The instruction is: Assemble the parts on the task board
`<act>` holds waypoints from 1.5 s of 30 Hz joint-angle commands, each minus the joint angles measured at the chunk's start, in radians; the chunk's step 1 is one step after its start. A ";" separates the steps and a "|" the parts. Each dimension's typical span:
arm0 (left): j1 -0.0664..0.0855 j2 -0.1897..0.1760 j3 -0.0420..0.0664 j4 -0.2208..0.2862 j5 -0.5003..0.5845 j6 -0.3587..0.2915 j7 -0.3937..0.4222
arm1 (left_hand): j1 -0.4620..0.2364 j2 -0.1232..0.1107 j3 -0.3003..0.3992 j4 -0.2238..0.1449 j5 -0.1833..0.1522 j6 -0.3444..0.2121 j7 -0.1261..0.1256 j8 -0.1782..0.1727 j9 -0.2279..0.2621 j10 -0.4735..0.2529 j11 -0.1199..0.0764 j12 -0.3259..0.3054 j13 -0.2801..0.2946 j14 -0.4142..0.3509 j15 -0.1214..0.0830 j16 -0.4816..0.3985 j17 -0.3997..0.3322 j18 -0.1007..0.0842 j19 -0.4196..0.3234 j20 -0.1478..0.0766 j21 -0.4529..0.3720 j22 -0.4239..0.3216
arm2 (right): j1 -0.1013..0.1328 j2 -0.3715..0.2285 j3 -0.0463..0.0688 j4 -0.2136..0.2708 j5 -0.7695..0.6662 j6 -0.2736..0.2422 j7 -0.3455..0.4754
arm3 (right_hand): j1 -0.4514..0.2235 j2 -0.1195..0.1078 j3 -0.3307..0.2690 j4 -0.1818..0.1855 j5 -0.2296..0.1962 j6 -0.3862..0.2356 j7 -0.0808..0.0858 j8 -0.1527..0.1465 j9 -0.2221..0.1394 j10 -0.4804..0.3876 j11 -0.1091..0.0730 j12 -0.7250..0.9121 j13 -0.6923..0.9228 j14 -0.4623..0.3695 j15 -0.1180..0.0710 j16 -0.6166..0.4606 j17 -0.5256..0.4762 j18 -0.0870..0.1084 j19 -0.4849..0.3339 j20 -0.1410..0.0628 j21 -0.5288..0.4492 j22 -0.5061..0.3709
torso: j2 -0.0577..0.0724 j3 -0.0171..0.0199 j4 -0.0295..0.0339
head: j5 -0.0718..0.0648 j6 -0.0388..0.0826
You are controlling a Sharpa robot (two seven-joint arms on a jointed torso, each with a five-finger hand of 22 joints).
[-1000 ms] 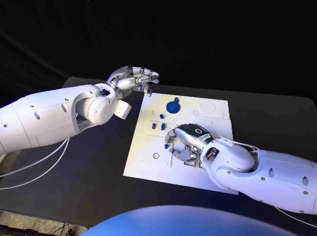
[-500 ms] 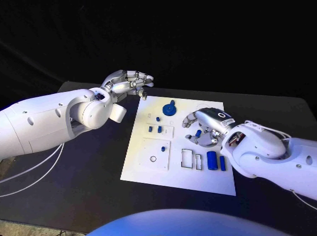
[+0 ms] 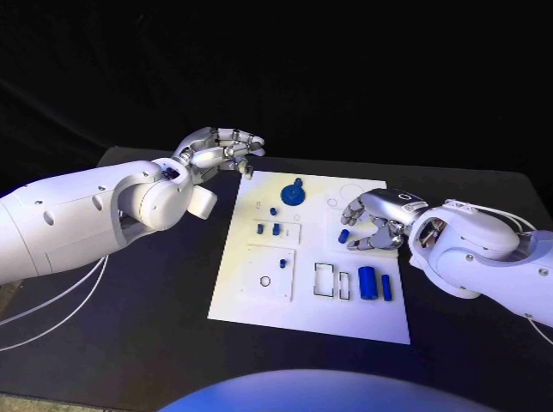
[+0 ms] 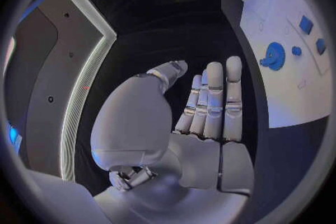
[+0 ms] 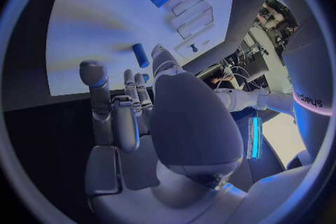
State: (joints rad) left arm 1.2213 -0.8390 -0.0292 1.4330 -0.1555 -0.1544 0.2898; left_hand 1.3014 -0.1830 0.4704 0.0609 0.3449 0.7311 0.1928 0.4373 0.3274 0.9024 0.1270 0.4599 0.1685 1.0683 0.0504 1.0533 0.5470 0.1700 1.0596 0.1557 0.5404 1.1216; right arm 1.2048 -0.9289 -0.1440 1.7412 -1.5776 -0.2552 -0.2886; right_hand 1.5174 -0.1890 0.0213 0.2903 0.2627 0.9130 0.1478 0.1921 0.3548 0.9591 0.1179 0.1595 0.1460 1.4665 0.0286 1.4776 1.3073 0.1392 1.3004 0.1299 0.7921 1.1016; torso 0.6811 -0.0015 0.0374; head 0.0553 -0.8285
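Observation:
The white task board [image 3: 258,300] lies in the middle of the black table. My right hand [image 3: 376,223] hovers cupped over its right side. A small blue peg [image 3: 343,235] lies on the board below the thumb and fingers, and it is not held. The right wrist view shows the same peg [image 5: 140,55] just past the fingertips. My left hand [image 3: 221,150] hangs beyond the board's far left corner, and its fingers [image 4: 213,101] are stretched out and hold nothing. A round blue gear-like part [image 3: 294,194] lies at the board's far edge. Two blue cylinders [image 3: 368,282] lie side by side near the right edge.
Small blue pieces [image 3: 268,228] stand in an oblong plate on the board's left, and another blue piece [image 3: 282,263] stands in the plate below. Rectangular slots [image 3: 325,279] lie beside the cylinders. The black table [image 3: 141,326] surrounds the board.
My right hand has moved from the board's near middle to its right side, uncovering the slots and two blue cylinders. My left hand has not moved.

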 commanded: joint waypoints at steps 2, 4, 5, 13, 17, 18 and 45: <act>0.000 0.001 0.001 0.002 -0.004 0.018 0.003 | -0.011 0.002 -0.006 -0.001 0.001 -0.006 0.000 0.005 0.001 -0.005 0.002 0.005 -0.001 -0.006 0.002 0.000 -0.001 0.011 0.008 -0.001 -0.006 -0.001 | -0.001 0.007 -0.001 -0.008 -0.021 0.053 -0.004 | 0.016 0.005 0.017 -0.001 -0.008 0.006 0.002 -0.001 -0.003 0.015 -0.006 0.010 -0.001 0.055 -0.001 0.008 0.058 0.007 0.018 -0.003 0.019 0.011 | 0.001 -0.0007 0.0010 | 0.000 0.000; 0.000 0.000 0.001 0.002 -0.004 0.018 0.003 | -0.011 0.002 -0.006 -0.001 0.001 -0.006 0.000 0.005 0.001 -0.005 0.002 0.005 -0.001 -0.006 0.002 0.000 -0.001 0.011 0.008 -0.001 -0.006 -0.001 | -0.002 0.014 -0.002 -0.011 -0.023 0.040 0.002 | 0.016 0.012 0.027 -0.001 -0.008 0.021 0.009 0.005 -0.005 0.039 -0.013 0.024 0.001 0.055 -0.006 0.008 0.056 0.005 0.025 -0.007 0.031 0.019 | 0.001 -0.0007 0.0009 | 0.001 -0.002; 0.000 0.000 0.001 0.002 -0.004 0.018 0.003 | -0.011 0.002 -0.006 -0.001 0.001 -0.006 0.000 0.005 0.001 -0.005 0.002 0.005 -0.001 -0.006 0.002 0.000 -0.001 0.011 0.008 -0.001 -0.006 -0.001 | -0.003 0.017 -0.002 -0.011 -0.024 0.031 0.005 | 0.018 0.016 0.035 -0.001 -0.005 0.027 0.010 0.007 -0.007 0.051 -0.015 0.029 0.001 0.056 -0.008 0.008 0.057 0.002 0.032 -0.009 0.046 0.028 | 0.001 -0.0007 0.0006 | 0.002 -0.002; 0.000 0.000 0.001 0.002 -0.005 0.018 0.004 | -0.011 0.002 -0.006 -0.001 0.001 -0.006 0.000 0.005 0.001 -0.005 0.002 0.005 -0.001 -0.006 0.002 0.000 -0.001 0.011 0.008 -0.001 -0.006 -0.001 | -0.008 0.036 -0.003 -0.020 -0.024 0.007 0.010 | 0.034 0.033 0.151 -0.001 -0.071 0.062 0.005 0.007 -0.028 0.120 -0.022 0.020 -0.009 0.065 -0.016 0.023 0.087 -0.007 0.056 -0.018 0.097 0.065 | 0.000 -0.0008 0.0003 | 0.002 -0.003; 0.000 0.000 0.001 0.002 -0.005 0.019 0.003 | -0.011 0.002 -0.006 -0.001 0.001 -0.006 0.000 0.005 0.001 -0.005 0.002 0.005 -0.001 -0.006 0.002 0.000 -0.001 0.011 0.008 -0.001 -0.006 -0.001 | -0.010 0.040 -0.003 -0.026 -0.024 0.008 0.010 | 0.032 0.027 0.228 -0.002 -0.098 0.077 0.004 0.007 -0.036 0.163 -0.027 0.004 -0.015 0.068 -0.020 0.028 0.097 -0.010 0.063 -0.021 0.115 0.080 | 0.001 -0.0009 -0.0002 | 0.002 -0.004; 0.000 0.000 0.001 0.002 -0.005 0.019 0.003 | -0.011 0.002 -0.006 -0.001 0.001 -0.006 0.000 0.005 0.001 -0.005 0.002 0.005 -0.001 -0.006 0.002 0.000 -0.001 0.011 0.008 -0.001 -0.006 -0.001 | -0.011 0.041 -0.003 -0.028 -0.024 0.009 0.009 | 0.032 0.025 0.254 -0.002 -0.108 0.082 0.002 0.008 -0.038 0.177 -0.029 0.000 -0.017 0.068 -0.022 0.029 0.097 -0.011 0.064 -0.023 0.120 0.084 | 0.001 -0.0009 -0.0005 | 0.002 -0.004; 0.000 -0.001 0.001 0.002 -0.007 0.020 -0.005 | -0.010 0.004 -0.008 0.000 0.001 -0.009 0.001 0.007 0.001 -0.007 0.002 0.007 -0.001 -0.007 0.002 0.001 -0.003 0.011 0.009 -0.001 -0.009 -0.003 | -0.032 0.080 -0.006 -0.067 -0.126 0.015 -0.028 | -0.025 -0.033 0.536 -0.085 -0.126 0.136 -0.015 0.051 -0.009 0.272 -0.047 -0.059 -0.017 0.073 -0.036 0.040 0.119 -0.016 0.071 -0.037 0.152 0.123 | 0.000 -0.0008 -0.0003 | 0.000 -0.009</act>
State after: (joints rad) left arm 1.2213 -0.8409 -0.0293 1.4332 -0.1582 -0.1495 0.2833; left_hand 1.2974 -0.1790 0.4704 0.0608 0.3449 0.7312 0.1928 0.4410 0.3274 0.9025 0.1270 0.4640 0.1687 1.0683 0.0504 1.0532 0.5459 0.1700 1.0596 0.1557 0.5364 1.1195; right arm 1.1806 -0.8517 -0.1444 1.6792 -1.6731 -0.2642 -0.2996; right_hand 1.5023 -0.2219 0.5503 0.2049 0.1389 1.0422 0.1335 0.2400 0.3441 1.2083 0.0875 0.1071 0.1268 1.4649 0.0014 1.5145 1.3079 0.1393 1.3684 0.0948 0.9391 1.2239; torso 0.6810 -0.0019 0.0370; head 0.0554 -0.8374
